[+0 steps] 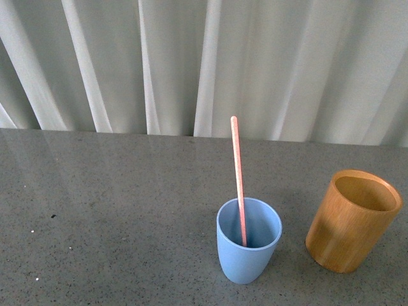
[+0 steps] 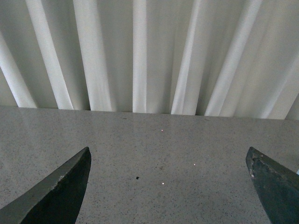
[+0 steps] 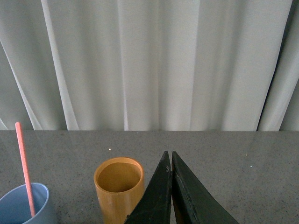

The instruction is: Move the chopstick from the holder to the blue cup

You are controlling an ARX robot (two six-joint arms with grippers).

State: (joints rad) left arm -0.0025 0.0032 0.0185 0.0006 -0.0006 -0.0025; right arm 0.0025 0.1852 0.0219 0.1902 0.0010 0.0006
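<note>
Chopstick (image 1: 238, 178) stands in the blue cup (image 1: 247, 252); left gripper (image 2: 168, 186) gapes wide, right gripper (image 3: 171, 186) is pressed closed, both empty.

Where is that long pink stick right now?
In the front view the chopstick stands inside the blue cup, leaning on its rim, just left of the empty wooden holder on the grey table.

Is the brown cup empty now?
Empty. The front view looks into the holder and shows only bare inside wall; the chopstick stands in the blue cup instead.
</note>
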